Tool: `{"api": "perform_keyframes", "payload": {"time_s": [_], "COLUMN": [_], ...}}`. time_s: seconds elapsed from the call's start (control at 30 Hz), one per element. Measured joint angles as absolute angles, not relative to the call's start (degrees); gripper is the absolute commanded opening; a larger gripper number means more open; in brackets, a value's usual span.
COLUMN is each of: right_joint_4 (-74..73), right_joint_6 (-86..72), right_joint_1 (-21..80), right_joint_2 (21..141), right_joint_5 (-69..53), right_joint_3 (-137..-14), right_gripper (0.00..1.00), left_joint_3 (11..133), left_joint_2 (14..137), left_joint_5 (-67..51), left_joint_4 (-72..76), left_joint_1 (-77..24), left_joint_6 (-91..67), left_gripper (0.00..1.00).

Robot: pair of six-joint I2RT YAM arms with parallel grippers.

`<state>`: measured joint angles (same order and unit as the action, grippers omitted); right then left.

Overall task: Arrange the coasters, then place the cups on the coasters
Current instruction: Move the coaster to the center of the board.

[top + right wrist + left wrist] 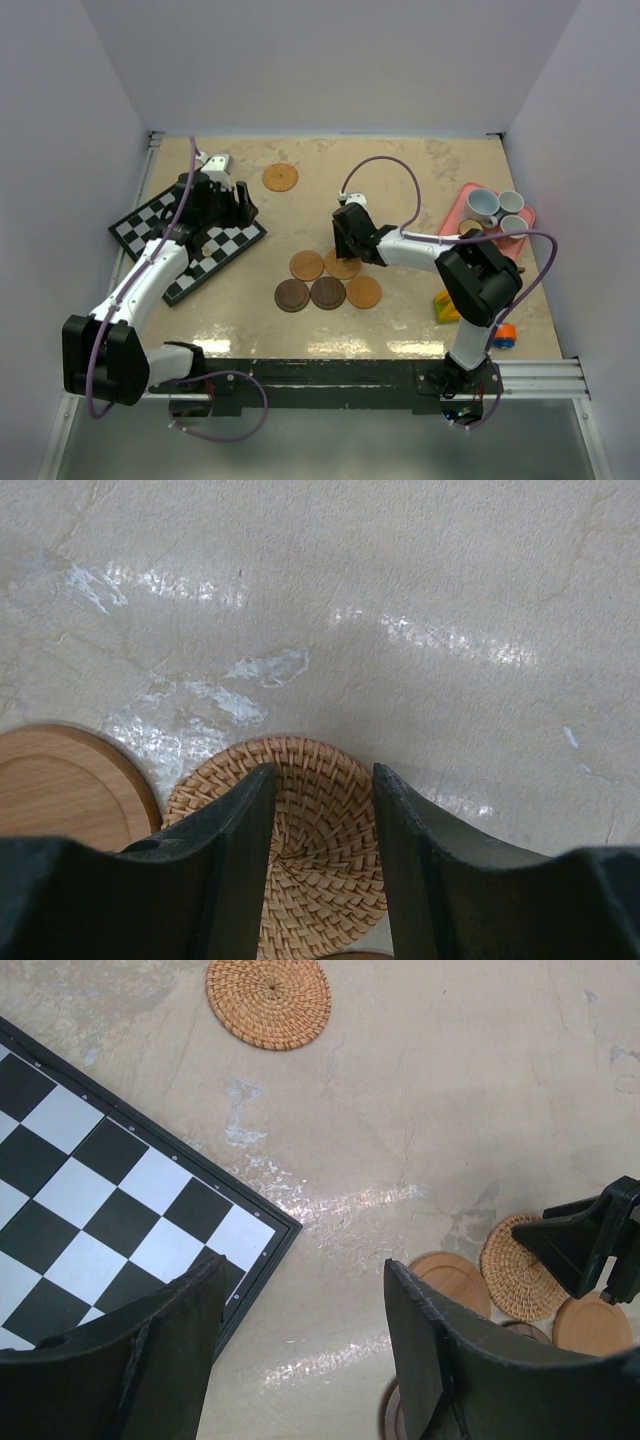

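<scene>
Above woven coaster [320, 880], right gripper [322, 776] jaws apart

Six flat round coasters on the tabletop [420, 160]. Lone woven rattan coaster [280, 177] toward the far side, well apart from the rest. Second woven coaster [320, 850] in the middle cluster, just beside a smooth tan wooden coaster [307, 265]. Nearer row of three: two dark brown coasters [292, 295] side by side, close together, then another tan coaster [363, 291] at the right end. Three white cups [482, 205] upright, mouths up, huddled together on the pink tray [452, 216] at the right, apart from every coaster.
</scene>
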<state>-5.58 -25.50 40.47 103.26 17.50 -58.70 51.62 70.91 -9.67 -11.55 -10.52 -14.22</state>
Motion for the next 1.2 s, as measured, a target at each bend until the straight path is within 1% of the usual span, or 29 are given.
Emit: {"api": "perform_keyframes", "payload": {"time_s": [0.53,0.8,1.2], "right_joint_4": [-6.44,-7.55,-14.52], "right_joint_6": [-25.58,-25.89,-25.41], "right_joint_1": [40.86,41.25,41.52], "right_joint_2": [102.94,102.94,103.18], "right_joint_5": [17.74,18.68,19.99], "right_joint_3": [-58.61,-59.07,-62.94], "right_gripper": [0.47,0.52,0.58], "left_joint_3": [51.62,51.62,51.51], "left_joint_2": [70.94,70.94,71.42], "left_joint_5": [-9.69,-9.69,-9.63], "left_joint_4": [-11.40,-11.42,-11.18], "left_joint_1": [-10.52,-10.55,-10.57], "left_joint_6": [-14.26,-14.28,-14.28], "left_gripper": [0.68,0.68,0.68]}}
